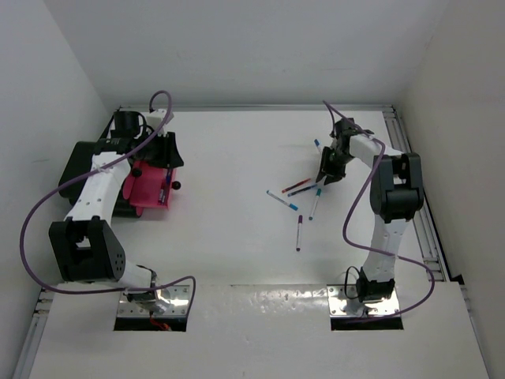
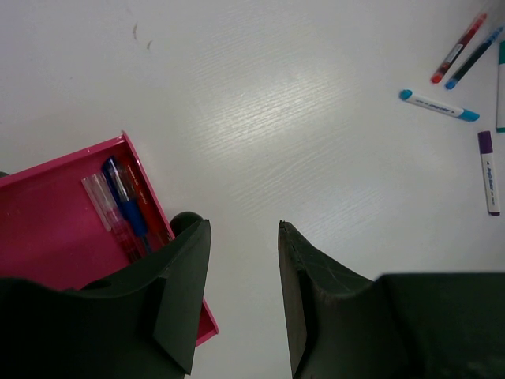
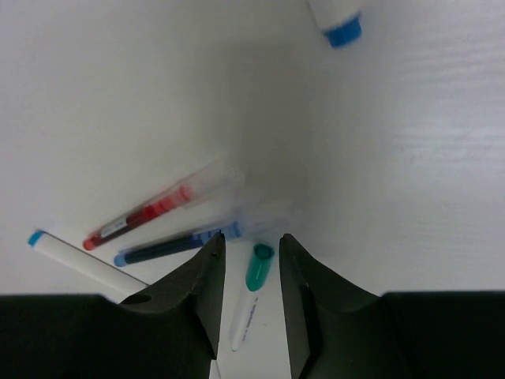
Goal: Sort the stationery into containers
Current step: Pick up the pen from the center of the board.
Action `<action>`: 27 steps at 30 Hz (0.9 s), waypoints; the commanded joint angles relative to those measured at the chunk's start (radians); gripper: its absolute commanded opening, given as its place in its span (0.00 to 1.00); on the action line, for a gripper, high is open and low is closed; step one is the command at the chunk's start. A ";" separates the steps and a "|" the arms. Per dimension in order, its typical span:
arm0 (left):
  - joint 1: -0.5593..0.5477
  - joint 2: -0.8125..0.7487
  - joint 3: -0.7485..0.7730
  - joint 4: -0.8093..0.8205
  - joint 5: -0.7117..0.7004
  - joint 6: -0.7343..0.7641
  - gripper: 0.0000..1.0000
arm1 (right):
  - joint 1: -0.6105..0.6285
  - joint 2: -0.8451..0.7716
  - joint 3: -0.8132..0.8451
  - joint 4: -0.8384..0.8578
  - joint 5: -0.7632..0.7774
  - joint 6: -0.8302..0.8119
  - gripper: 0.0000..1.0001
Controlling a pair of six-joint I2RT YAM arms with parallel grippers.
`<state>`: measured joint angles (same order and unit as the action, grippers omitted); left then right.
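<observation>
My right gripper (image 3: pixel 252 246) (image 1: pixel 327 175) is open and low over the table, and a teal-capped white pen (image 3: pixel 257 268) lies loose just in front of its fingers. A red pen (image 3: pixel 150 212), a dark blue pen (image 3: pixel 170 246) and a white pen with blue caps (image 3: pixel 79 257) lie just to its left. A purple-capped pen (image 1: pixel 299 232) lies nearer the arms. My left gripper (image 2: pixel 245 225) (image 1: pixel 167 158) hangs open and empty beside the pink tray (image 2: pixel 47 237) (image 1: pixel 144 196), which holds a blue pen (image 2: pixel 125 197) and other pens. The black box (image 1: pixel 79 162) sits left of the tray.
Another blue-capped pen (image 1: pixel 317 144) (image 3: pixel 338 24) lies farther back, near the right arm. A small black knob (image 1: pixel 177 185) sits by the tray's right edge. Metal rails (image 1: pixel 410 170) run along the table's right side, and white walls close in the back and sides.
</observation>
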<state>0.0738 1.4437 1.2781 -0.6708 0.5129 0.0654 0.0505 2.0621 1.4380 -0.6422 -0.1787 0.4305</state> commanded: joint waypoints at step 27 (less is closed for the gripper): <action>0.017 0.035 -0.005 0.034 0.003 0.001 0.46 | 0.025 0.070 0.047 0.004 -0.011 0.054 0.45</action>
<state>0.0742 1.4757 1.2778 -0.6632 0.5098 0.0662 0.0696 2.1113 1.4544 -0.6594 -0.1719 0.4797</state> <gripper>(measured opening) 0.459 0.457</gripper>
